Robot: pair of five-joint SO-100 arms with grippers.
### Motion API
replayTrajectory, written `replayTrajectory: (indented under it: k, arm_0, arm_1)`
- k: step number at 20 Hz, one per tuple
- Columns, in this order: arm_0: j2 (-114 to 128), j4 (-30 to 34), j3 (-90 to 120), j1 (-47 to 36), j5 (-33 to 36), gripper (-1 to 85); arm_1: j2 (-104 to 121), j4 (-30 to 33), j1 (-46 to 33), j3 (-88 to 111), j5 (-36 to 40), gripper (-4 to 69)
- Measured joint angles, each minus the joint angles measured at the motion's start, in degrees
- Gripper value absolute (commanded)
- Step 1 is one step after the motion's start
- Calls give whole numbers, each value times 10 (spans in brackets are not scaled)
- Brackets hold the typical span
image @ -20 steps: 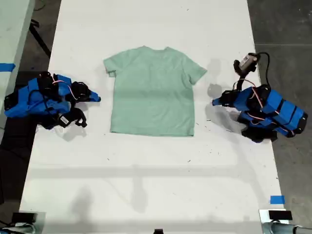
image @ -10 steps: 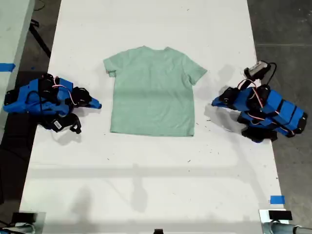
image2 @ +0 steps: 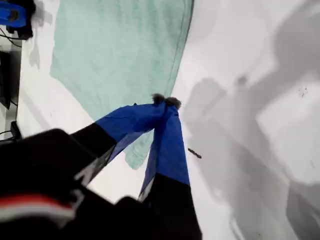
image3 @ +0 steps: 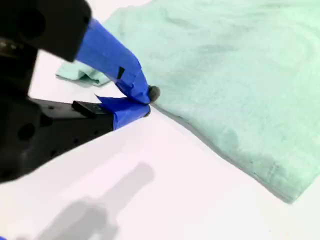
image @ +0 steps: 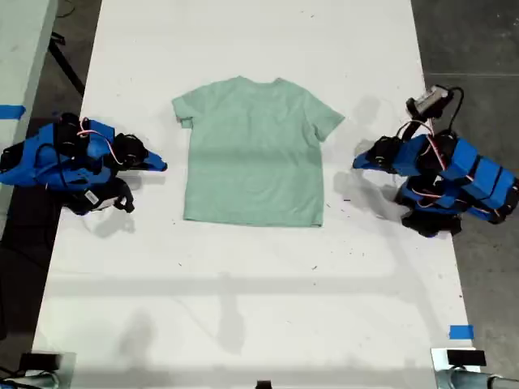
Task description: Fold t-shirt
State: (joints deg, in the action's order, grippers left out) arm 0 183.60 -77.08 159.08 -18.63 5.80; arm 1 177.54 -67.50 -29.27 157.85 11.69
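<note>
- Lying flat and fully spread, the t-shirt (image: 253, 154) sits on the far half of the white table (image: 243, 308) in the exterior view, with its neckline (image: 258, 81) at twelve o'clock and its hem (image: 253, 220) at six.
- Nothing of the fold looks done: no layer is turned over, and the body is one smooth panel. By my reckoning the whole job is yet to do, sleeves and sides inward and then the hem up toward the collar.
- The cloth is a plain pale mint knit, soft and matte, with no print. Its hem is straight and its sides nearly parallel.
- The sleeve at the shirt's two o'clock (image: 328, 121) fans out to a point. The one at ten o'clock (image: 183, 120) is shorter and looks tucked or bunched.
- My first gripper (image: 358, 167) is at the shirt's three o'clock in the exterior view. It is just clear of the side seam, with its blue jaws pressed together on nothing.
- My second gripper (image: 160, 166) mirrors it at nine o'clock, likewise pinched closed and empty. Its wrist view puts the tips close to the shirt's edge, below the bunched sleeve, and I cannot tell whether they touch the table.
- The tabletop is hard, smooth and lightly specked, with a scrap of blue tape (image: 461, 331) at five o'clock near its edge.
</note>
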Motion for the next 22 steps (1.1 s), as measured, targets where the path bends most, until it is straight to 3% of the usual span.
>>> replayTrajectory:
  k: [7,12,17,22]
  arm_0:
    - [-233,-7,-186,-142,87,0]
    - [-461,-16,-350,-262,195,5]
    - [-671,-49,-507,-329,266,209]
    - [-735,-60,-566,-349,295,238]
  arm_1:
    - [-338,40,-119,-265,175,-12]
    - [-521,40,-185,-410,259,-1]
    - [-694,3,-228,-543,327,271]
    - [-784,-5,-257,-595,396,277]
